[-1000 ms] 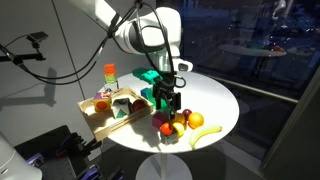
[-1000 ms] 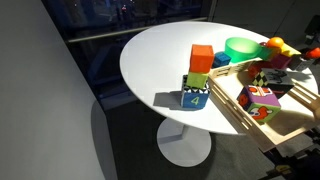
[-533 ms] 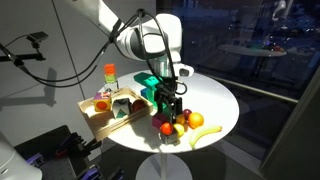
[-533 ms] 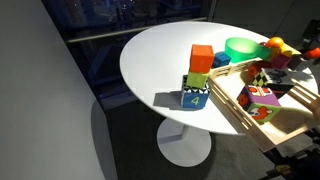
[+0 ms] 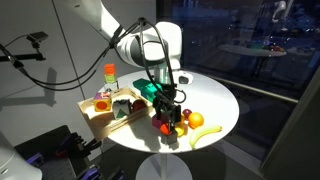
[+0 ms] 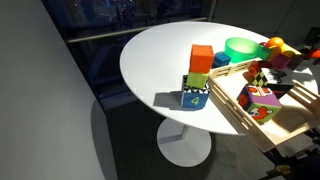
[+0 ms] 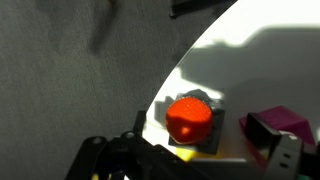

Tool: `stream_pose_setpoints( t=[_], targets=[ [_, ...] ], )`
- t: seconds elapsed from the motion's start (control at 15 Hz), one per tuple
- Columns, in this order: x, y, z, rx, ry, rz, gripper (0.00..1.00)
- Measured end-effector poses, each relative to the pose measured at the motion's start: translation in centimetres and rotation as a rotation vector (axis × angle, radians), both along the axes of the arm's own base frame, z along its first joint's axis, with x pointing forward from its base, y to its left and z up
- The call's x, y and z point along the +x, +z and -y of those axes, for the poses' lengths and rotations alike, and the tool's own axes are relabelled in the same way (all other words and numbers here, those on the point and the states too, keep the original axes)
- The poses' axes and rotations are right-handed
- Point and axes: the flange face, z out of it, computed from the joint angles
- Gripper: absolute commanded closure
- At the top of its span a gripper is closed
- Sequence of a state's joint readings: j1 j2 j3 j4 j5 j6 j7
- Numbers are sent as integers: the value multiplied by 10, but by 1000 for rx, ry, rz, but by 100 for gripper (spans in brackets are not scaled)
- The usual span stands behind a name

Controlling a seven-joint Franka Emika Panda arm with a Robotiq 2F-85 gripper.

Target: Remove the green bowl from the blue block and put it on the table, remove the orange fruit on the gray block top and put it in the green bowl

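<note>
The pincer (image 5: 169, 110) is hovering near the orange fruit (image 7: 188, 118); it is fully open. The fruit is sitting on the gray block (image 7: 212, 143). The green bowl (image 6: 242, 47) is apparently resting on the worktop (image 6: 160, 60), so only the fruit transfer is remaining.

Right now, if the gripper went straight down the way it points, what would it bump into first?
Most likely the orange fruit sitting on the gray block. The gripper hangs just above it, though depth is hard to judge.
</note>
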State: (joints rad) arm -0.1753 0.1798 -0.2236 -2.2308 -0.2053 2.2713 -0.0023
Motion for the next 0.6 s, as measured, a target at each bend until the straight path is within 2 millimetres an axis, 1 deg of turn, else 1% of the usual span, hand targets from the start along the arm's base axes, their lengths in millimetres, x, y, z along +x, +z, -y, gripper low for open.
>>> stream_pose_setpoints(
  t=[0.07, 0.13, 0.53, 0.6],
  targets=[
    [0, -1, 1, -2, 1, -2, 25],
    [-1, -3, 2, -4, 2, -2, 26],
    [-3, -6, 7, -22, 15, -7, 75],
    [-3, -7, 7, -22, 16, -7, 77]
  ],
)
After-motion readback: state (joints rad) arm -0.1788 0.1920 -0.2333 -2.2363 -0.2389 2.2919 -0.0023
